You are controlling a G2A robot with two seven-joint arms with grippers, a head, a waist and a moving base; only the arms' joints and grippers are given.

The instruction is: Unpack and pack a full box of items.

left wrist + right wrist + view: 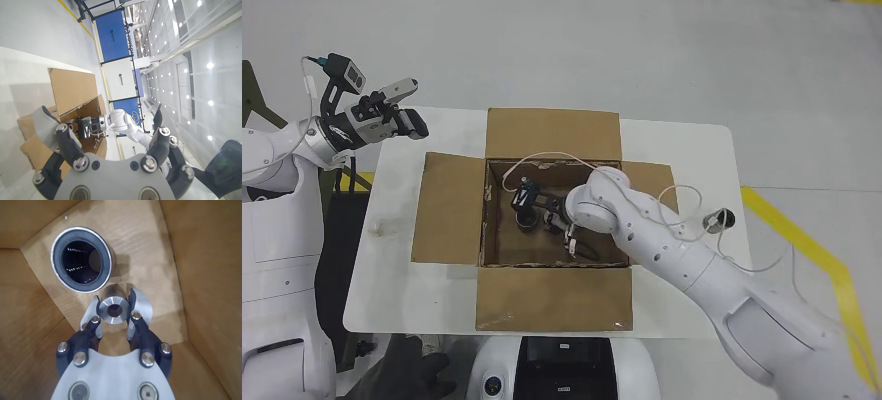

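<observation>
Small steel sleeve (113,309): you'll find it on the floor of the cardboard box (208,275), standing on end. Its bore faces straight up at the right wrist camera.

Long axis: upright, in line with the right arm's approach from above, so a straight lift should keep it square in the grip.

Right gripper (114,298): it is down inside the box with its jaws narrowed onto the sleeve. One pad sits on each side of the wall, and both look pressed to the metal.

Large bearing (81,259): a wider cylinder with a black ring and a bright rim, also on end. It stands just beside the sleeve, on the side away from the gripper's palm, and appears close to touching it. Watch that neighbour as you rise; I judge a tilt could nudge it.

Nearer arm: the right one, by far, since it has the sleeve in hand.

Left gripper (414,107): raised near the far left corner of the table (692,140), well apart from the box. Its jaws are spread wide with nothing between them.

Step in hand: as I read it, you are taking the sleeve out of the box, and the bearing remains to be unpacked.
</observation>
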